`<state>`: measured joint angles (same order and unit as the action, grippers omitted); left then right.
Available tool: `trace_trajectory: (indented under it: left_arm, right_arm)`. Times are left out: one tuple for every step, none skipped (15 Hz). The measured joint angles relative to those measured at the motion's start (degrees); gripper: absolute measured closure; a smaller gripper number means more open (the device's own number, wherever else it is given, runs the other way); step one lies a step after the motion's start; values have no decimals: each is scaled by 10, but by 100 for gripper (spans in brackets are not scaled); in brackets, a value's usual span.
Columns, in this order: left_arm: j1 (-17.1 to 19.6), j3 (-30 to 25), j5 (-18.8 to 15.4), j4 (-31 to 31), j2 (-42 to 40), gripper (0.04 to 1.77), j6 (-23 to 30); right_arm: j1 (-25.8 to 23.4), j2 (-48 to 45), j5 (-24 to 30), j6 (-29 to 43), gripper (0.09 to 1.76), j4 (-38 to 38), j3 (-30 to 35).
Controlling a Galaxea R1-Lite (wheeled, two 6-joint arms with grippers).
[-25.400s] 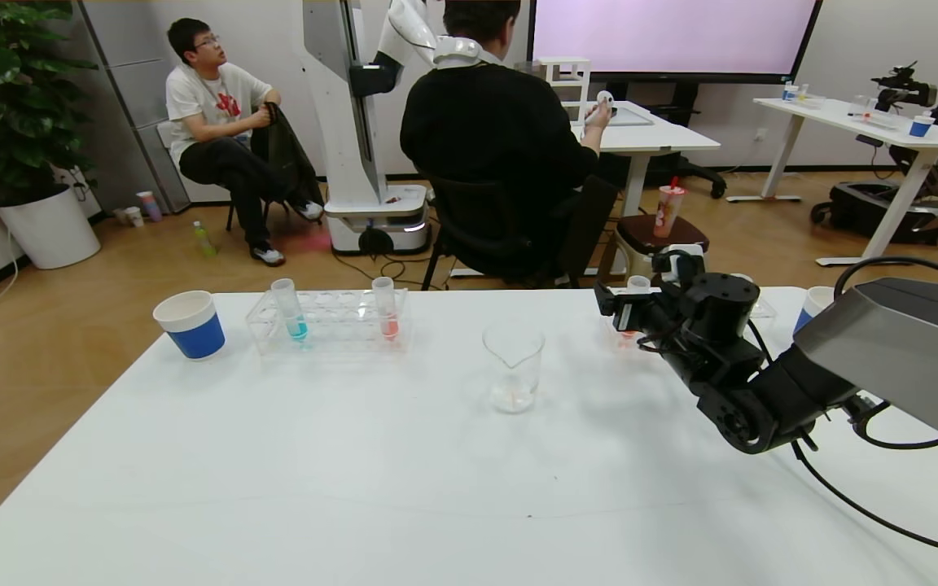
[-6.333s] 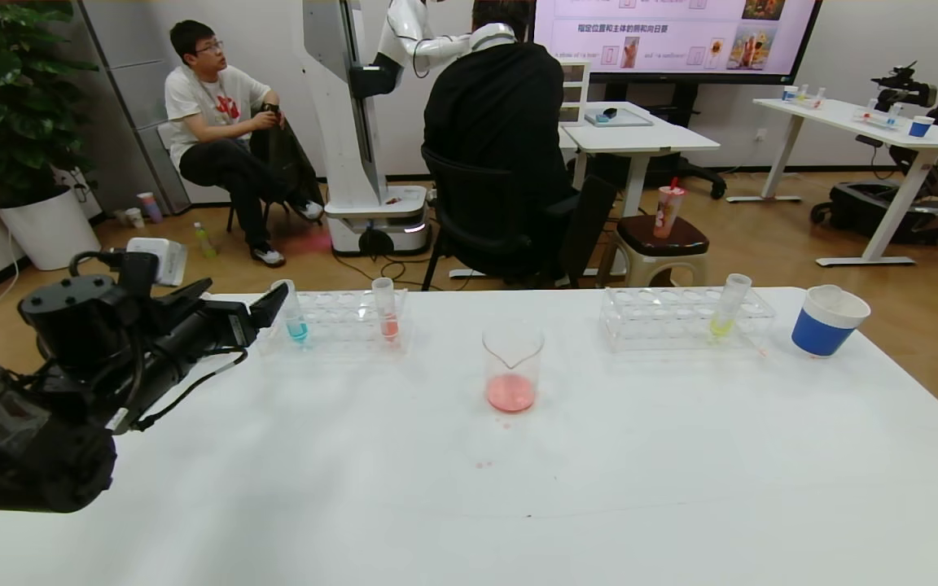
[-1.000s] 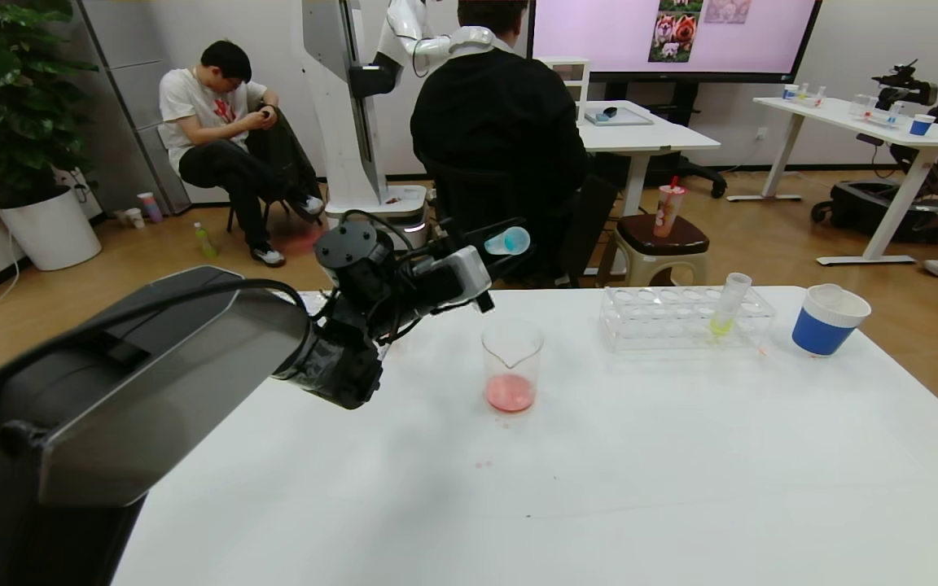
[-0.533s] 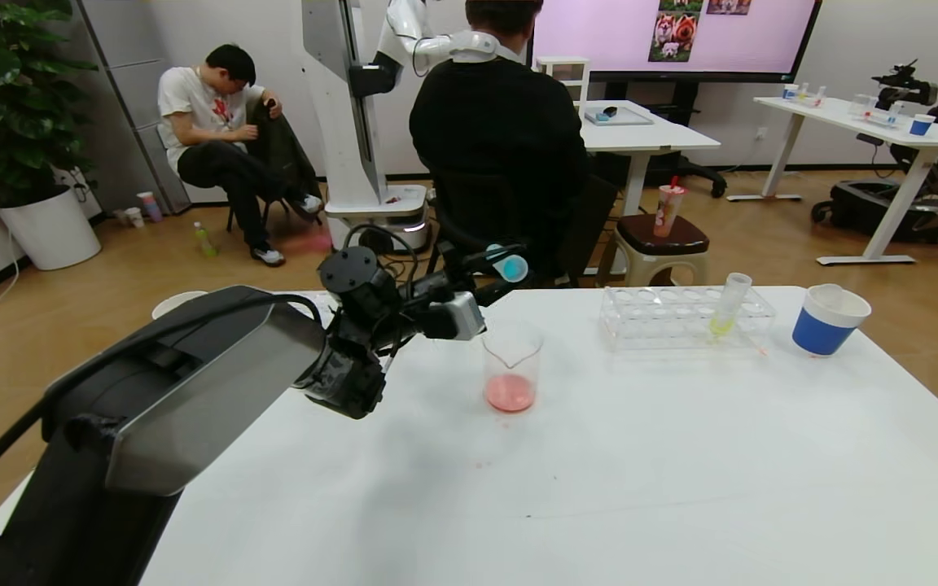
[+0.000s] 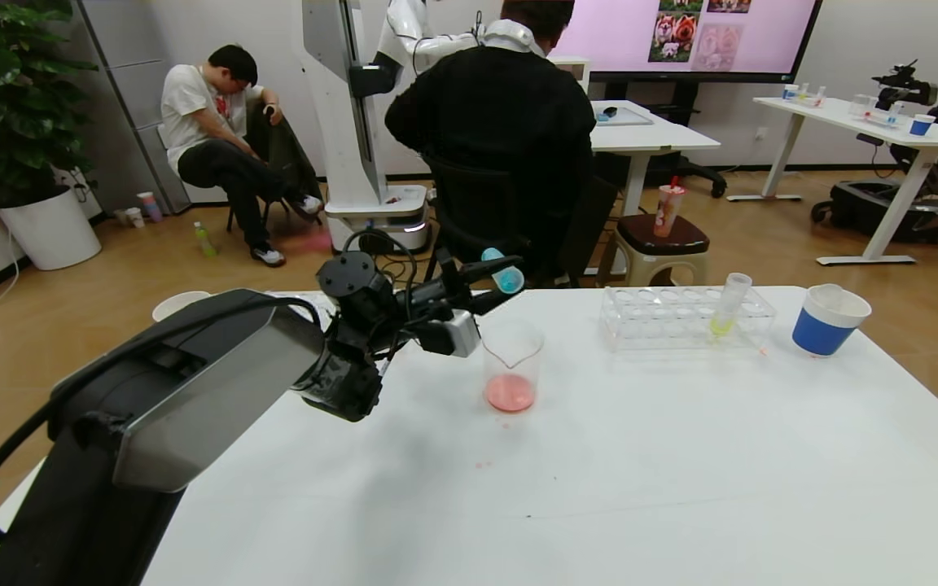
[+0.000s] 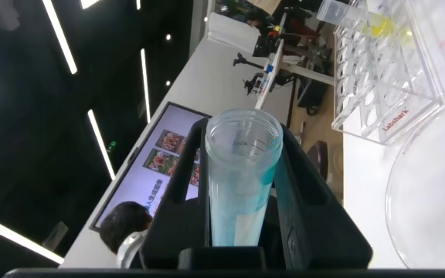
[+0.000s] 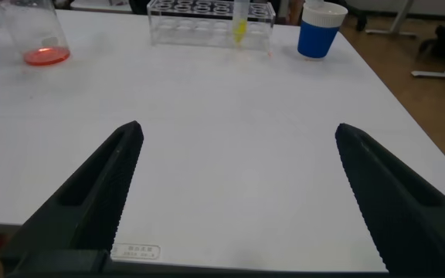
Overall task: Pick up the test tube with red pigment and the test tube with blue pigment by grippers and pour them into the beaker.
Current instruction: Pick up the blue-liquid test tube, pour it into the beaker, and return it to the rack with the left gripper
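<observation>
My left gripper [image 5: 492, 283] is shut on the test tube with blue pigment [image 5: 504, 277] and holds it tilted just above the rim of the beaker [image 5: 512, 358]. In the left wrist view the tube [image 6: 242, 185] sits between the black fingers [image 6: 315, 208], cyan liquid spread along its wall, open mouth toward the beaker's rim [image 6: 431, 201]. The beaker holds pink-red liquid at the bottom and also shows in the right wrist view [image 7: 33, 35]. The test tube with red pigment is hidden behind my left arm. My right gripper [image 7: 238, 193] is open and empty over the table's near right part.
A clear rack [image 5: 685, 317] with a yellow-green tube [image 5: 728, 305] stands at the back right, a blue-and-white paper cup [image 5: 826, 321] beside it. Another cup's rim [image 5: 180, 303] shows behind my left arm. Small red drops [image 5: 483, 465] lie before the beaker.
My left gripper has moved across and turned at the wrist, bringing the blue tube closer to the beaker's rim. The right gripper has risen and left the head view.
</observation>
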<state>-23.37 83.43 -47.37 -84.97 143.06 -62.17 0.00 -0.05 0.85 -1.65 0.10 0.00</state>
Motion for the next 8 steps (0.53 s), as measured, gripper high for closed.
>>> trace_trajectory:
  left_arm:
    - [1, -1, 0, 0, 0, 130, -4]
    - [2, -3, 0, 0, 1, 130, -8]
    - [2, -5, 1, 0, 1, 130, -11]
    - [2, -5, 1, 0, 1, 130, -13]
    - [1, -5, 1, 0, 2, 130, -16]
    - [-1, -5, 0, 0, 2, 130, -20]
    - [-2, -5, 0, 1, 2, 130, -28]
    - [-2, -5, 0, 2, 2, 130, -34]
  right_arm:
    - [0, 0, 0, 0, 11, 0, 0]
    - [0, 0, 0, 0, 11, 0, 0]
    - [0, 0, 0, 0, 11, 0, 0]
    - [0, 0, 0, 0, 11, 0, 0]
    - [0, 0, 0, 0, 11, 0, 0]
    - [0, 0, 0, 0, 11, 0, 0]
    - [0, 0, 0, 0, 11, 0, 0]
    - [0, 0, 0, 0, 11, 0, 0]
